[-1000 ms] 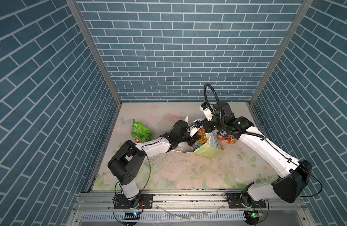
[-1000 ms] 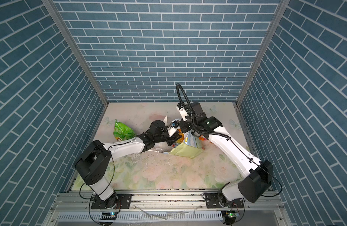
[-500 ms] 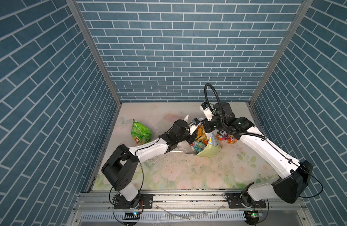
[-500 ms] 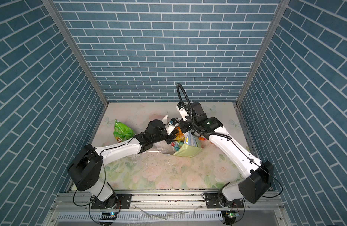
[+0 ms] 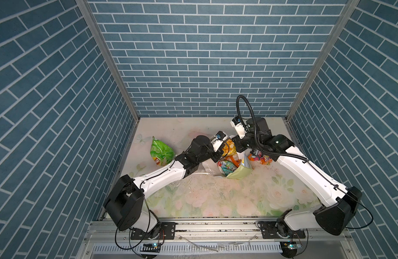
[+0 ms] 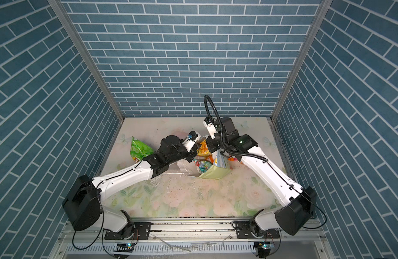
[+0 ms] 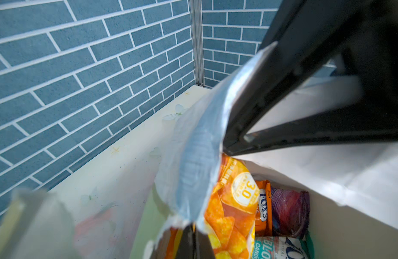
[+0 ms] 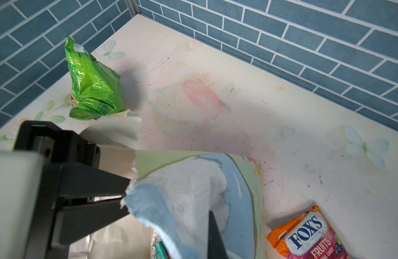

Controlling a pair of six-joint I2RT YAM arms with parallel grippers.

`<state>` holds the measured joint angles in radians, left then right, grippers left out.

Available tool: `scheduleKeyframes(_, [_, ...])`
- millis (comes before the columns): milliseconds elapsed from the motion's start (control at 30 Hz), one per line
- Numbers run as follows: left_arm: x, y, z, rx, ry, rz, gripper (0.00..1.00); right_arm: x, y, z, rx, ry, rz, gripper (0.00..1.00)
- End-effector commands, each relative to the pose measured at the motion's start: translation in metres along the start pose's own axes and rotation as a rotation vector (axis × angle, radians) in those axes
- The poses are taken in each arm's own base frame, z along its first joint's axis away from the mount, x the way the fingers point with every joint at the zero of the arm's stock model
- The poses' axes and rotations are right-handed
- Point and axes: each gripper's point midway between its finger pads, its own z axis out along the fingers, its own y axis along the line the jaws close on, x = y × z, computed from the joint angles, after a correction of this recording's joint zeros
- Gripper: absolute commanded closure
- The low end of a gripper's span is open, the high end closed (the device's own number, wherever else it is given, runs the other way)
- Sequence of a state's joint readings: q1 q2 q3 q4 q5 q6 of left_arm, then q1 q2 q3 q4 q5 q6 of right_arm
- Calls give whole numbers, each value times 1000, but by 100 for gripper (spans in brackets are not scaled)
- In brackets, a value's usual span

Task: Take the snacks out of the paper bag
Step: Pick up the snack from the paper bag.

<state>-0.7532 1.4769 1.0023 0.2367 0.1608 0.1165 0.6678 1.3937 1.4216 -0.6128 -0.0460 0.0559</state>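
Left end effector (image 7: 190,241): clamped on yellow packet (image 5: 229,149) at paper bag (image 5: 239,173) mouth | Right end effector (image 5: 240,152): pinching its torn rim | Bag: mid-worktop (image 5: 216,197), more snacks (image 5: 227,166) inside | Green chip bag (image 5: 161,152), orange FOX'S pack (image 8: 305,233): out on worktop

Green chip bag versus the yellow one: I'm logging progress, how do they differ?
The green chip bag lies free on the table; the yellow chip bag is in the paper bag's mouth. Nothing grips the green one; the left end effector pinches the yellow one's edge. Both are crinkly foil.
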Motion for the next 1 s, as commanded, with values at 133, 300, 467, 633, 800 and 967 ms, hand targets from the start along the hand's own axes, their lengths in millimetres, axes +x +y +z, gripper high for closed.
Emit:
scheduleKeyframes(133, [-14,10,-14,-54,-41,10,100,-29,-5,-20,43,-128,33,100])
scheduleKeyframes(300, [-18,12,-18,-67,-53,-3,100,-33,-12,-23,78,-138,77,100])
scheduleKeyframes(467, [-23,13,-22,-73,-61,-14,100,-32,-14,-26,90,-158,90,100])
scheduleKeyframes(633, [-24,12,-24,-68,-63,-31,100,-30,-20,-27,122,-151,112,100])
scheduleKeyframes(800, [-31,11,-26,-56,-72,-56,100,-28,-27,-29,163,-145,163,100])
scheduleKeyframes(967, [-42,11,-31,-55,-82,-84,100,-22,-35,-31,202,-135,205,100])
